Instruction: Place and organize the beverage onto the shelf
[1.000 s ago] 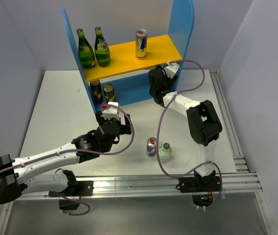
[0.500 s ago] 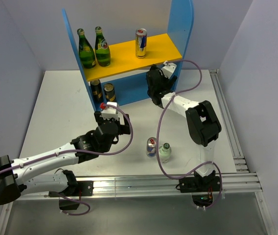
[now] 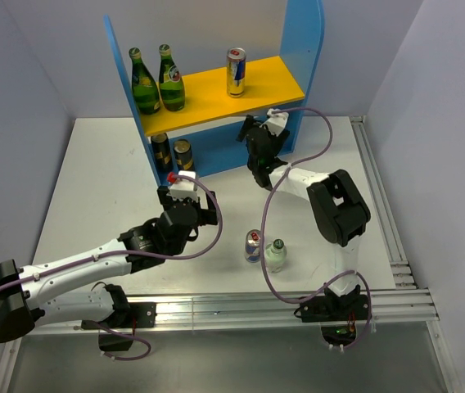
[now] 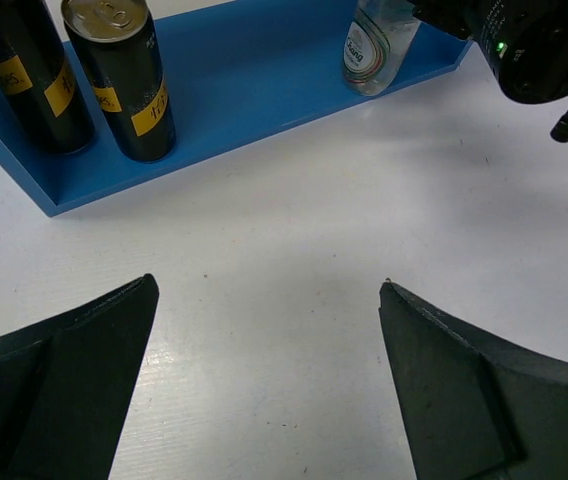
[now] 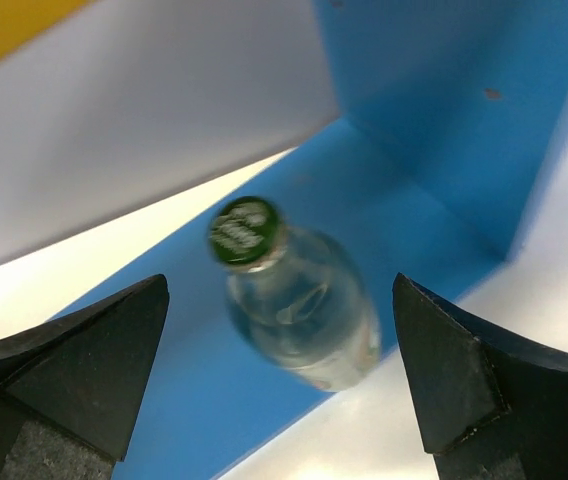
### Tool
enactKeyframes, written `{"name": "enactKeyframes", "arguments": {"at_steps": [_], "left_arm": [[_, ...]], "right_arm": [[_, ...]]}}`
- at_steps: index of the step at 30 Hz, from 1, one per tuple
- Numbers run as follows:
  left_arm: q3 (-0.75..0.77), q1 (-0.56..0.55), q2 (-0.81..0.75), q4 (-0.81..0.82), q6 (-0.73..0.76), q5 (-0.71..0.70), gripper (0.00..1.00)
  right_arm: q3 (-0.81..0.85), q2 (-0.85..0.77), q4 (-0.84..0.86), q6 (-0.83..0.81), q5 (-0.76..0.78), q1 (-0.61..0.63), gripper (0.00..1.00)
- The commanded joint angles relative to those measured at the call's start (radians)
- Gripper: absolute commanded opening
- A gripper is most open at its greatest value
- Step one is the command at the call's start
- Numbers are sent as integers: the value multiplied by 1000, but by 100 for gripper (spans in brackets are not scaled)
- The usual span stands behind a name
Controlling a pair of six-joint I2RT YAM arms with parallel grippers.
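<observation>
While the right fingers [image 5: 74,360] stand released either side of a clear green-capped bottle [image 5: 299,310] on the shelf [image 3: 302,49], lower board, the left fingers [image 4: 64,380] hang spread over the surface [image 4: 284,270], facing two dark cans [image 4: 124,80].

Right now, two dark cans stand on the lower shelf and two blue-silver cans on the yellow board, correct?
Not quite: only one blue-silver can stands on the yellow board; the other can sits on the table, per the top view.
</observation>
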Motion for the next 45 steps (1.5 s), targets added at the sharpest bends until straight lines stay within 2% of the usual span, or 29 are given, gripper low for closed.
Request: {"name": "enactKeyframes", "arguments": {"at_steps": [1, 4, 8, 16, 19, 22, 25, 26, 28, 29, 31, 32, 34, 35, 38, 40, 45], "left_arm": [[-1, 6, -20, 32, 6, -20, 99], [-2, 7, -20, 32, 6, -20, 99], [-4, 10, -23, 32, 7, -22, 99], [4, 12, -27, 31, 6, -22, 99], [8, 12, -34, 18, 3, -28, 99], [15, 12, -41, 0, -8, -29, 99], [13, 13, -52, -11, -23, -22, 99], [13, 15, -55, -8, -26, -17, 99], [13, 19, -60, -9, -35, -3, 99], [16, 21, -58, -12, -37, 12, 99], [18, 21, -57, -14, -48, 18, 99], [15, 21, -55, -11, -49, 30, 99], [13, 21, -51, -8, -59, 35, 99], [12, 21, -47, -5, -63, 46, 99], [13, 21, -37, 2, -74, 57, 99], [22, 21, -28, -6, -80, 63, 99], [34, 21, -24, -21, -86, 63, 99]], "right_arm": [[-7, -76, 121, -49, -84, 10, 100], [-29, -97, 143, -63, -142, 10, 100], [-43, -128, 129, -66, -141, 13, 100], [-142, -237, 117, -92, -37, 65, 100], [-222, -333, 117, -92, 3, 93, 100], [-308, -477, 45, -62, 98, 144, 100], [-430, -678, -36, -39, 216, 225, 100], [-455, -786, -137, -2, 253, 249, 100], [-504, -896, -293, 80, 287, 323, 100], [-518, -1001, -457, 175, 296, 349, 100], [-555, -1100, -611, 271, 316, 438, 99], [-561, -1175, -742, 338, 312, 467, 98], [-543, -1231, -889, 412, 311, 548, 97], [-526, -1232, -1037, 491, 308, 571, 96], [-407, -1197, -1298, 649, 253, 628, 96], [-374, -1154, -1397, 734, 218, 665, 96], [-357, -1082, -1676, 1126, 219, 913, 95]]}}
